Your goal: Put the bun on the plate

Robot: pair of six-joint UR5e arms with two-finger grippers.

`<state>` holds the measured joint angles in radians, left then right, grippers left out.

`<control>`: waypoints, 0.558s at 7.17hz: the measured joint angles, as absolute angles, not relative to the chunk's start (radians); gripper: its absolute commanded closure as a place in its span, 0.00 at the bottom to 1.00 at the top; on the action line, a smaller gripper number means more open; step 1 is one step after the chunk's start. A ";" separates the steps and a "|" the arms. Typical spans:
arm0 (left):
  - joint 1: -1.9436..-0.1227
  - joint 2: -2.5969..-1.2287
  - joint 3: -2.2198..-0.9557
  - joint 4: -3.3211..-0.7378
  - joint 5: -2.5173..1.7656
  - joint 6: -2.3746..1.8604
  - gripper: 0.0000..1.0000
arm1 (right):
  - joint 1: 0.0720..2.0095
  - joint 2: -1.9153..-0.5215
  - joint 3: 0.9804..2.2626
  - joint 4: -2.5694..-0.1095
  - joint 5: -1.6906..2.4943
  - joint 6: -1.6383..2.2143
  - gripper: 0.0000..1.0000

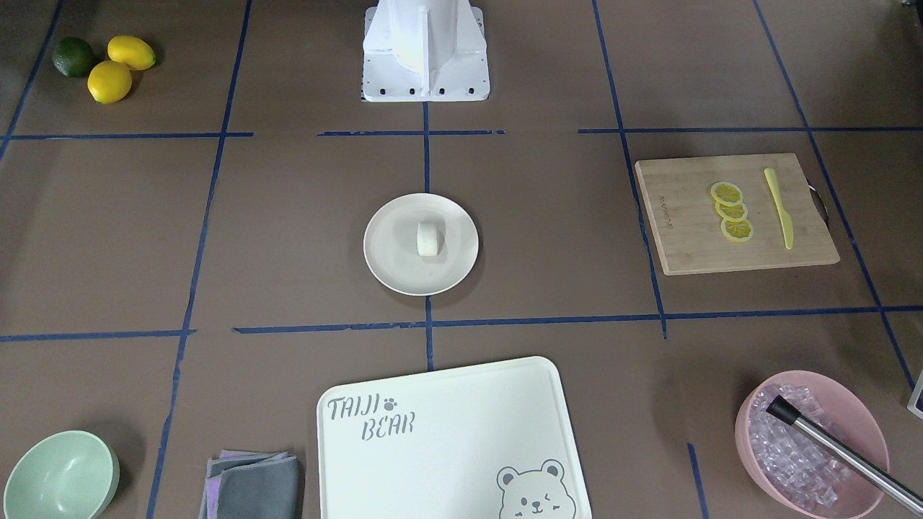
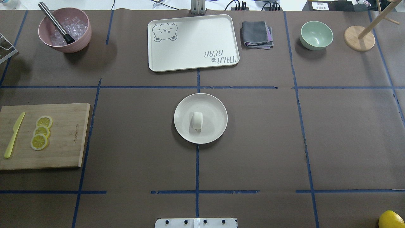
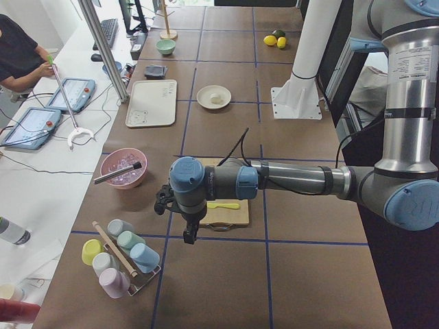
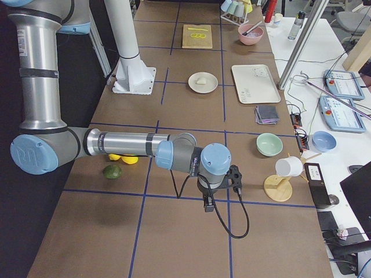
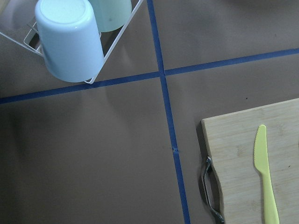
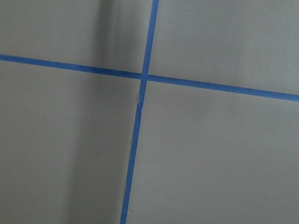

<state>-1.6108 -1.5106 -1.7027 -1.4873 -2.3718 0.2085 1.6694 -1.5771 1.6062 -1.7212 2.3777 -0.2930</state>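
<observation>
The small white bun [image 1: 428, 238] [image 2: 197, 120] rests near the middle of the round cream plate [image 1: 389, 249] [image 2: 215, 110], which sits at the table's centre. In the side views the bun [image 3: 217, 98] [image 4: 201, 81] lies on the plate [image 3: 206, 101] [image 4: 211, 87], far from both arms. My left gripper [image 3: 186, 233] hangs over the table's left end by the wooden board; whether it is open or shut I cannot tell. My right gripper [image 4: 207, 202] hangs over the right end, and its state I cannot tell either. Neither wrist view shows fingers.
A bear-printed tray [image 2: 193, 42], grey cloth [image 2: 257, 34], mint bowl [image 2: 316, 34] and pink ice bowl [image 2: 65, 30] line the far side. A wooden board [image 2: 63, 136] holds lemon slices [image 2: 41, 133] and a yellow knife [image 2: 13, 134]. A cup rack [image 5: 70, 39] stands nearby.
</observation>
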 measured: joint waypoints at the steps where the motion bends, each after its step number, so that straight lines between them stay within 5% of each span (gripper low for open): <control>1: -1.610 -1.510 -1.703 -1.487 -2.375 0.212 0.00 | 1.668 -1.577 1.606 -1.721 2.378 -0.293 0.00; 4: -1.609 -1.509 -1.700 -1.478 -2.376 0.213 0.00 | 1.667 -1.578 1.603 -1.721 2.378 -0.294 0.00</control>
